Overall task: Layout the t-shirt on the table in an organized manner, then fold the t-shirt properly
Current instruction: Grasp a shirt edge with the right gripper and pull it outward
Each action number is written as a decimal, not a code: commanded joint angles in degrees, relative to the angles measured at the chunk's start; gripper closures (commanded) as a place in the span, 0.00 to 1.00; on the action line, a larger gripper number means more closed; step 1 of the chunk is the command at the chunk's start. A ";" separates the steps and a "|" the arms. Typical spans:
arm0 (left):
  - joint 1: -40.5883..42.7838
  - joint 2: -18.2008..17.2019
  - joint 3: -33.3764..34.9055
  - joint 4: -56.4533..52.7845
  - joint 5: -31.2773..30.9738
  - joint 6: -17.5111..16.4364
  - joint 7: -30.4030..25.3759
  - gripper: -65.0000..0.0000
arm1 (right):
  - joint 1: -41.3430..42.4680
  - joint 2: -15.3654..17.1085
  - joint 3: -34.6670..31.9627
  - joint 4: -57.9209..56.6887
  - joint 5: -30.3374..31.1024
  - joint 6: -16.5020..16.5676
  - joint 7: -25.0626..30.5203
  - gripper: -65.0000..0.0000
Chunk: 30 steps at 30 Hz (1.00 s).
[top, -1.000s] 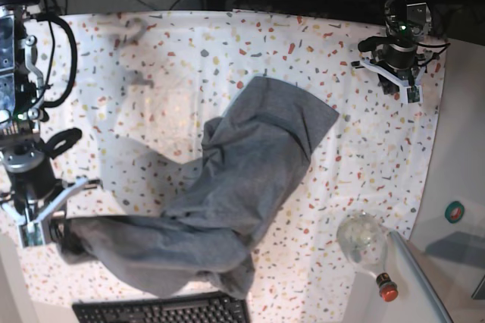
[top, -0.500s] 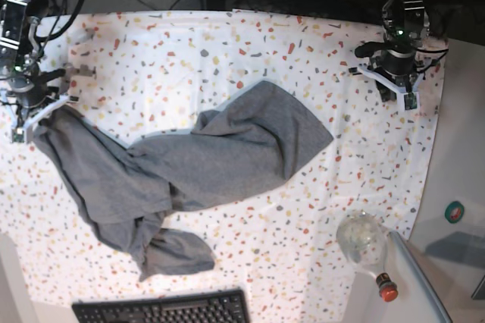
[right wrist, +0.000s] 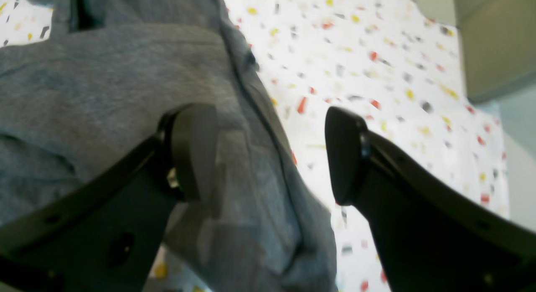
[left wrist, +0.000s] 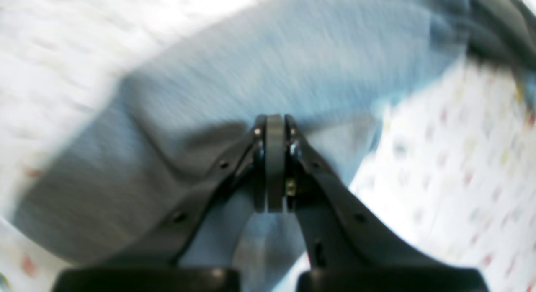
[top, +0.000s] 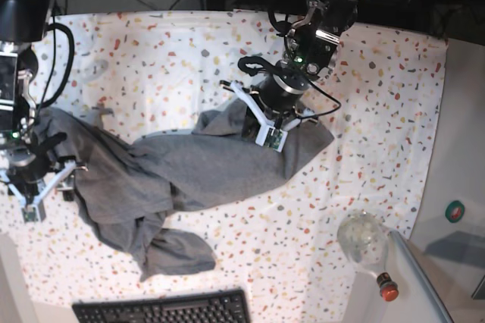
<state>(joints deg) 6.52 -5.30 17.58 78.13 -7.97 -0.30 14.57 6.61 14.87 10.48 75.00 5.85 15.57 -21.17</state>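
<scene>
The heather-grey t-shirt [top: 197,164] lies crumpled in a long band across the table [top: 379,73], from the left edge to the middle, with a bunched lump near the front. My left gripper [top: 270,137] is down on the shirt's right end. In the left wrist view it [left wrist: 274,118] is shut, pads pressed together against the blurred t-shirt [left wrist: 293,53], with no cloth visible between them. My right gripper [top: 47,190] stands at the shirt's left end. It [right wrist: 268,128] is open wide, one finger over the t-shirt [right wrist: 83,74] and the other over the bare table [right wrist: 356,40].
A black keyboard [top: 163,310] lies at the front edge. At the front right lies a clear glass bottle [top: 364,243] with a red cap [top: 388,290]. Cables and equipment run along the far edge.
My right gripper has opened, let go of the t-shirt's left end and moved nearer. My left arm has swung from the far right corner to the shirt's right end and shut.
</scene>
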 commanded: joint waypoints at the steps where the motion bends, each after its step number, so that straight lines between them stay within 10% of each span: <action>1: -0.59 -1.07 -0.49 -1.34 0.10 0.87 -0.63 1.00 | 2.49 0.99 -1.82 -1.20 0.00 -0.14 0.90 0.41; 9: 2.31 -6.70 -10.07 -3.01 0.01 0.87 -0.63 1.00 | 18.58 0.55 -15.89 -23.44 0.26 -0.14 1.34 0.41; 21: 7.41 -10.13 -15.17 1.39 -0.34 0.87 -0.72 1.00 | 27.10 -1.82 -17.91 -44.28 0.00 -0.14 12.68 0.42; 23: 8.99 -9.95 -16.84 3.76 -0.34 0.87 -0.72 1.00 | 26.84 -1.82 -17.82 -44.36 0.00 -0.14 13.56 0.54; 26: 10.22 -9.95 -18.77 6.66 -0.34 0.87 -0.72 1.00 | 25.52 -1.82 -17.38 -43.84 0.26 -0.14 13.83 1.00; 30: 11.72 -10.04 -22.29 7.63 0.01 0.87 -0.72 1.00 | 20.68 -1.64 -17.21 -34.52 0.35 -0.32 13.30 1.00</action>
<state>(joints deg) 18.22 -14.72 -4.51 84.88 -7.97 0.19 14.76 25.32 12.75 -6.98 39.90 5.67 15.33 -9.21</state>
